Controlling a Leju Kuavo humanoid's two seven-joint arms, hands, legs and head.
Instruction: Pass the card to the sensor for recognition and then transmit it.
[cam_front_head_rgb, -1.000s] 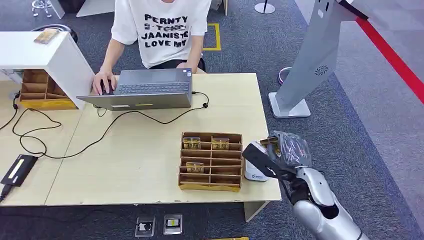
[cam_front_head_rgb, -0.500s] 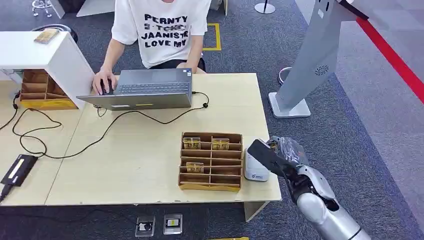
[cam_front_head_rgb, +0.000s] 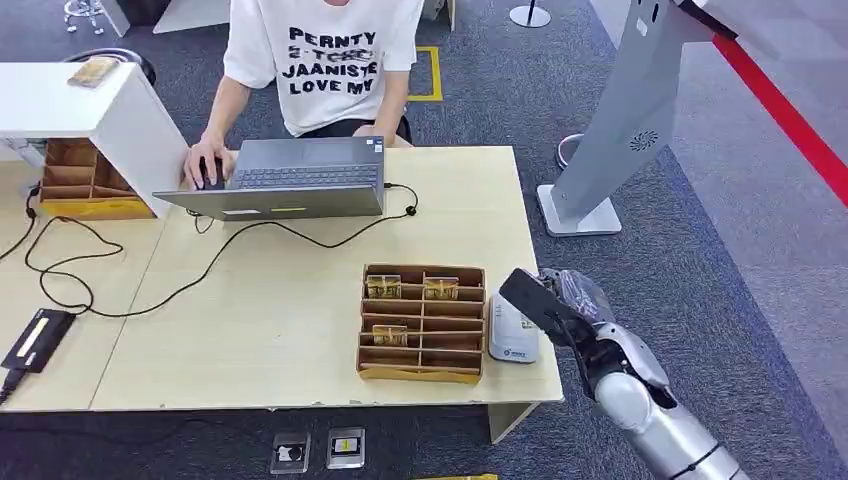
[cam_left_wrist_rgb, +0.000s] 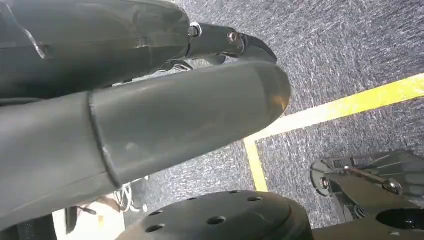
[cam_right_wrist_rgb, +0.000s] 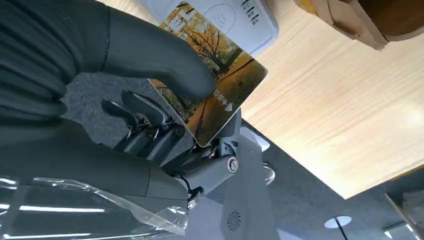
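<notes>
My right hand (cam_front_head_rgb: 562, 305) hangs at the table's right edge, just right of the white sensor (cam_front_head_rgb: 512, 334), wrapped partly in clear plastic. In the right wrist view the thumb and dark fingers of my right hand (cam_right_wrist_rgb: 135, 100) pinch a card (cam_right_wrist_rgb: 216, 96) printed with yellow autumn trees. The card hovers over the edge of the sensor (cam_right_wrist_rgb: 222, 20), apart from it. My left hand (cam_left_wrist_rgb: 150, 115) hangs over grey carpet, fingers stretched out beside the thumb, holding nothing.
A cardboard divider tray (cam_front_head_rgb: 375, 372) holding a few cards stands left of the sensor. A person sits at a laptop (cam_front_head_rgb: 290, 178) at the far side; a black cable (cam_front_head_rgb: 180, 285) crosses the table. A grey kiosk stand (cam_front_head_rgb: 620, 125) rises to the right.
My right hand has drifted slightly right and away from me with the card, uncovering more of the sensor. The person and the table's things have not moved.
</notes>
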